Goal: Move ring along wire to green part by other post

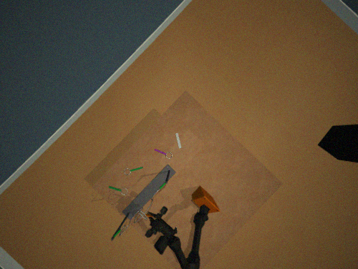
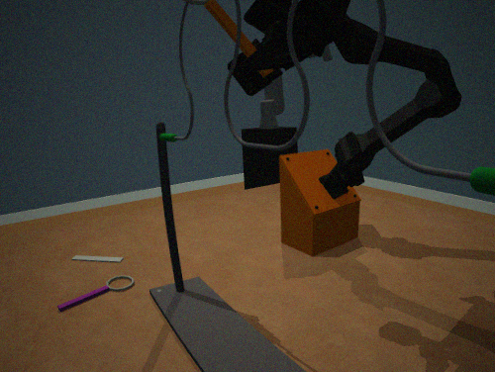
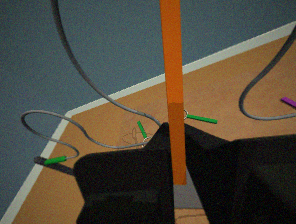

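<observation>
My gripper (image 1: pixel 152 215) (image 2: pixel 256 55) (image 3: pixel 171 126) is shut on the ring's orange handle (image 2: pixel 232 27) (image 3: pixel 172 70). It holds the handle high in the air among the loops of the thin grey wire (image 2: pixel 436 171) (image 3: pixel 265 119). The handle points up and away from the fingers. The ring itself is cut off at the top edge of both views. One dark post (image 2: pixel 168 213) stands on the grey base plate (image 1: pixel 147 193) (image 2: pixel 218 331), with a green wire part (image 2: pixel 168 138) (image 3: pixel 55 160) at its top. The other green part (image 2: pixel 482 179) shows at the right edge.
A slanted orange block (image 1: pixel 205 200) (image 2: pixel 317 208) stands beside the plate. Loose on the floor lie a purple-handled ring (image 1: pixel 161 152) (image 2: pixel 84 297), two green-handled rings (image 1: pixel 136 169) (image 1: pixel 115 188) and a white strip (image 1: pixel 178 140) (image 2: pixel 97 258). A black box (image 1: pixel 340 142) stands far right.
</observation>
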`<state>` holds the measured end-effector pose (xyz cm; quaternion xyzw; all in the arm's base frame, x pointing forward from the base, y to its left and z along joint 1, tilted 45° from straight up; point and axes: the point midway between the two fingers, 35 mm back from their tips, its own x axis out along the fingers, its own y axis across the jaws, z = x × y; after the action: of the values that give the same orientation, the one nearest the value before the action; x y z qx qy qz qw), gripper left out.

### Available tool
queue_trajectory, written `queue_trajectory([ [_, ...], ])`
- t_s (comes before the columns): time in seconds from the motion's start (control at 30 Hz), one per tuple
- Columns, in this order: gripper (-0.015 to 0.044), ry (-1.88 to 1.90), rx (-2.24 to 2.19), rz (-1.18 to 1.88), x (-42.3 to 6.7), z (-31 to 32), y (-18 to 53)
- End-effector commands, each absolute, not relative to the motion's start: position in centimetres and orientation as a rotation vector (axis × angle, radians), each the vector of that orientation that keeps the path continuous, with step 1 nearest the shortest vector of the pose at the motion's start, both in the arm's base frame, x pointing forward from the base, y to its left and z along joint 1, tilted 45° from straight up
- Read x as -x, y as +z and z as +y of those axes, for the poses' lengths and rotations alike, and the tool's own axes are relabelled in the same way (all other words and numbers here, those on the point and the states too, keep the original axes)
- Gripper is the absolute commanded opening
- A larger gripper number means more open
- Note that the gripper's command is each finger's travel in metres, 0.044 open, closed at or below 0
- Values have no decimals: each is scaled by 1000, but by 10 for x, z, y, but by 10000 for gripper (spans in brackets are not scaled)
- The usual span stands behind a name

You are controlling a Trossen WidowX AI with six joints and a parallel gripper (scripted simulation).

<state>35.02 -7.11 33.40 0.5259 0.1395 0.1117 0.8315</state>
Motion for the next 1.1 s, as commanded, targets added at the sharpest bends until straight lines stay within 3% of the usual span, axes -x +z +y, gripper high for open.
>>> queue_trajectory([
  [0.0,-150,253,-1165,285,-350,-70,335],
  [1.07,-150,351,-1544,180,-351,-67,347],
])
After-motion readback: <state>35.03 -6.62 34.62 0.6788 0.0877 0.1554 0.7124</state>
